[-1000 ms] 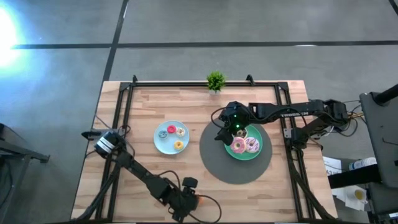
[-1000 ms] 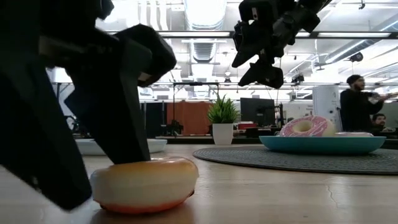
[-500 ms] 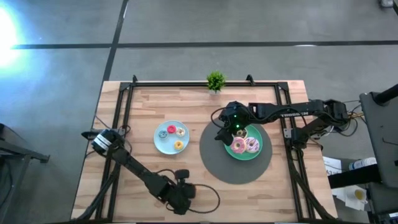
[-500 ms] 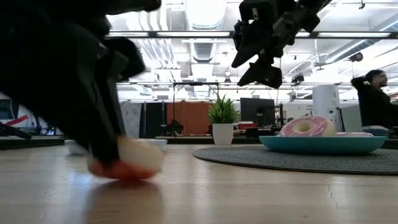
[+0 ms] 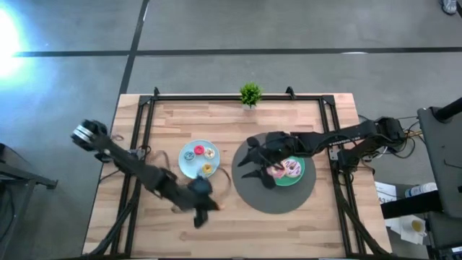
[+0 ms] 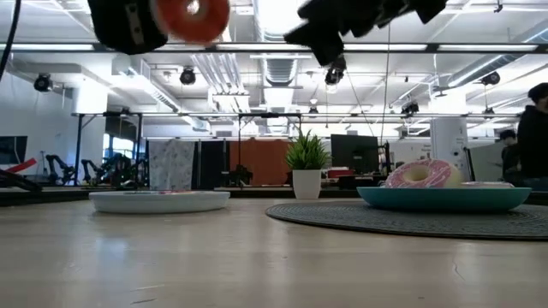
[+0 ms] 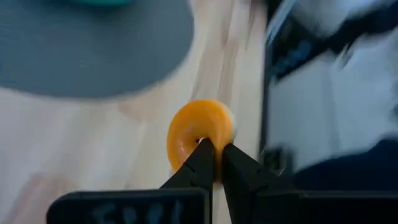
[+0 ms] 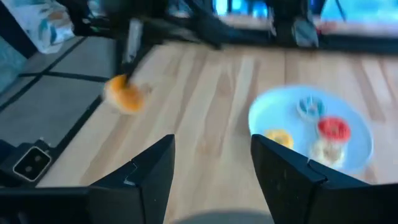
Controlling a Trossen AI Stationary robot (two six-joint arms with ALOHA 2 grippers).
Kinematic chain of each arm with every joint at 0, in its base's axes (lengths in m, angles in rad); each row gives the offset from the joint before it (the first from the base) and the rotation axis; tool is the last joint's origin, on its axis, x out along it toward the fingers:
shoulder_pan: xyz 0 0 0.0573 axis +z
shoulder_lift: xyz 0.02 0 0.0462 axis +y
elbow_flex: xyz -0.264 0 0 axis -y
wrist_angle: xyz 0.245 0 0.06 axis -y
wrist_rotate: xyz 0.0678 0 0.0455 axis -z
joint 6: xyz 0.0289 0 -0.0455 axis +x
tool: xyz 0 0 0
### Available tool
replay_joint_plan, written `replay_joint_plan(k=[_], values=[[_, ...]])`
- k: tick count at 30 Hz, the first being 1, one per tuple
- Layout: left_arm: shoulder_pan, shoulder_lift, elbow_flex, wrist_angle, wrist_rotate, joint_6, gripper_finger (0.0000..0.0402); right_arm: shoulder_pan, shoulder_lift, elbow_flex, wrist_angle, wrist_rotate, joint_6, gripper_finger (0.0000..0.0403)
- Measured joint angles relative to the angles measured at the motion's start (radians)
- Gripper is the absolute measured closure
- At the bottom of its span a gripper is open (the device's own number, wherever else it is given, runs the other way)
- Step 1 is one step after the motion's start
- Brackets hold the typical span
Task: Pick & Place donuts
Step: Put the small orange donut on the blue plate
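The left end effector [image 7: 213, 163] is clamped on one orange donut [image 7: 199, 134], lifted off the surface [image 5: 289, 224]; four minis sit on the light-blue plate [image 5: 189, 165].

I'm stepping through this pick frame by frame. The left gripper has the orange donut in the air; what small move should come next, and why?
Probably carry it toward the open right gripper, to hand it over. The left gripper is shut on the orange donut, lifted well off the table. The light-blue plate, close by, already holds minis, while the right gripper hangs open over the mat by the teal plate.
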Motion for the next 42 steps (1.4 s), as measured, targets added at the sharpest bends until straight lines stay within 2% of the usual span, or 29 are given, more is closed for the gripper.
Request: replay_joint_plan(k=[4, 9, 15, 19, 27, 35, 42], values=[[0.053, -0.171, -0.147, 0.173, -0.071, -0.022, 0.0401, 0.034, 0.001, 0.019, 0.033, 0.025, -0.078, 0.02], [0.124, -0.261, -0.213, 0.179, -0.117, 0.015, 0.0401, 0.065, 0.019, 0.066, 0.034, 0.028, -0.147, 0.0199], [0.216, -0.264, -0.208, 0.239, 0.001, 0.08, 0.0401, 0.069, 0.094, 0.147, 0.032, 0.031, -0.174, 0.0199], [0.234, -0.264, -0.198, 0.237, 0.05, 0.094, 0.0402, 0.069, 0.129, 0.192, 0.018, 0.047, -0.183, 0.0199], [0.233, -0.26, -0.204, 0.222, 0.077, 0.079, 0.0401, 0.069, 0.162, 0.223, -0.024, 0.059, -0.214, 0.0199], [0.233, -0.26, -0.208, 0.191, 0.108, 0.078, 0.0401, 0.067, 0.168, 0.232, -0.035, 0.158, -0.223, 0.02], [0.241, -0.26, -0.208, 0.181, 0.11, 0.095, 0.0401, 0.071, 0.166, 0.232, -0.036, 0.157, -0.222, 0.0199]])
